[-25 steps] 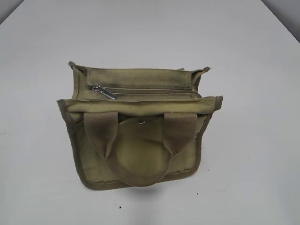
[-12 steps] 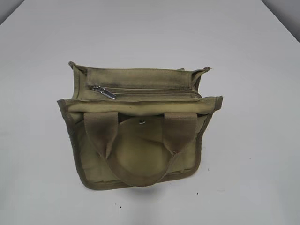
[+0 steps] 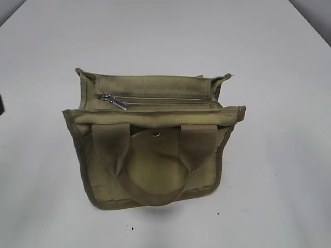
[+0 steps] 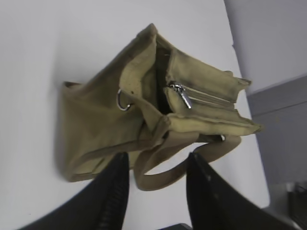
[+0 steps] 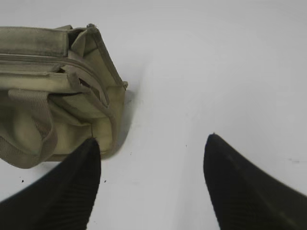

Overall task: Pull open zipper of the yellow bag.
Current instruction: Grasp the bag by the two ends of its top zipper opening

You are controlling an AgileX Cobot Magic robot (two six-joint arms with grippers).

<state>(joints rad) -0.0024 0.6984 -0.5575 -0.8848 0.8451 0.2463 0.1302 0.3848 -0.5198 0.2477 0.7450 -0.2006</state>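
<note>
The yellow bag (image 3: pixel 152 139) sits on the white table (image 3: pixel 279 77), zipper (image 4: pixel 201 97) closed. It lies just ahead of the left tool (image 4: pixel 157 165), half spread and empty; the right tool (image 5: pixel 152 146), wide and empty, has it at its left finger (image 5: pixel 79 165). Nothing blocks either.

A small dark shape (image 3: pixel 1 103) has come into the exterior view at its far left edge, level with the zipper (image 3: pixel 160 101), where the earlier pictures showed only bare bench (image 3: pixel 289 155); too little of it shows to tell what it is.
</note>
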